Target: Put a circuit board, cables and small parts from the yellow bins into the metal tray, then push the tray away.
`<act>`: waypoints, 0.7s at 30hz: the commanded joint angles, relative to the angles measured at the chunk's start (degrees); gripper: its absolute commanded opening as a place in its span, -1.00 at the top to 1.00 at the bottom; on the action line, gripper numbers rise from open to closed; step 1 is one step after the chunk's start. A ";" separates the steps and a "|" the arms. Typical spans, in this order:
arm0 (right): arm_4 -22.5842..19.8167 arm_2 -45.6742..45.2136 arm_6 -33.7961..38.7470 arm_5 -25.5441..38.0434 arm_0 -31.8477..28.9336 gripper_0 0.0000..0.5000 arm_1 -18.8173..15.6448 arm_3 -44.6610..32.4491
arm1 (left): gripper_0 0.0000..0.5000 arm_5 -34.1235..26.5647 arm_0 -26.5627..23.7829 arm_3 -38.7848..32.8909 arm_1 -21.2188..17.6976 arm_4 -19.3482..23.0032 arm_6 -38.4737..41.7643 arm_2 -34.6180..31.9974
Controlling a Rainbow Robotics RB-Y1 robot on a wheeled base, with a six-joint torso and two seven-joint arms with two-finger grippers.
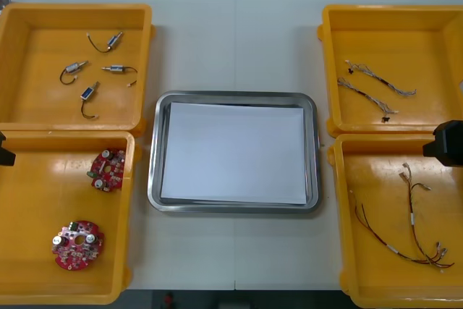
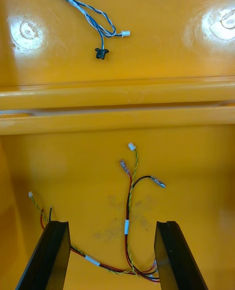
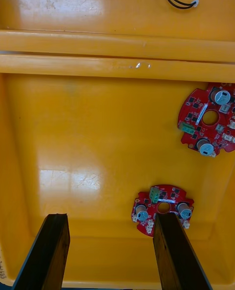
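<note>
Bench [image 1: 239,27] first: we see four yellow bins [image 1: 72,9] on it, two along its left edge and two along its right, with the metal tray [image 1: 153,157] at its middle, white inside and holding nothing. We judge the task to be at its start.

The left gripper [image 3: 110,255] hangs over the near-left bin [image 1: 36,200], its fingers [image 3: 49,251] spread wide and empty. The right gripper [image 2: 112,255] hangs over the near-right bin [image 1: 376,171], likewise spread and empty.

Two round red circuit boards lie in the near-left bin. One [image 3: 163,215] sits just ahead of one left fingertip, off the middle of the gap. The other [image 3: 208,121] is farther on, toward the bin's far rim. We think the left arm must shift sideways to centre on the nearer board.

One of the red and yellow cables [image 2: 128,211] runs lengthwise through the gap between the right fingers, so closing would cross its long axis.

The twisted blue and white cables [image 1: 376,85] lie in the far-right bin, and the small metal parts [image 1: 94,70] in the far-left one.
</note>
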State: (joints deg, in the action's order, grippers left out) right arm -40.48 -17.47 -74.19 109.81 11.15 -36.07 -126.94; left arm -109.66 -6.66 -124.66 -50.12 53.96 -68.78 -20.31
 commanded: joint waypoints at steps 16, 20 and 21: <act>0.49 -0.37 2.12 0.19 -0.43 -1.00 -1.02 -1.91 | -1.00 -0.34 0.07 -1.29 -1.03 0.27 -2.59 -1.32; 0.49 -0.37 2.12 0.19 -0.43 -1.00 -1.02 -1.91 | -1.00 -0.34 0.07 -1.29 -1.03 0.27 -2.59 -1.32; 0.49 -0.37 2.12 0.19 -0.43 -1.00 -1.02 -1.91 | -1.00 -0.34 0.07 -1.29 -1.03 0.27 -2.59 -1.32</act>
State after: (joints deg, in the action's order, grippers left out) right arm -40.48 -17.47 -74.19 109.81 11.15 -36.07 -126.94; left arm -109.66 -6.66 -124.66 -50.12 53.96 -68.78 -20.31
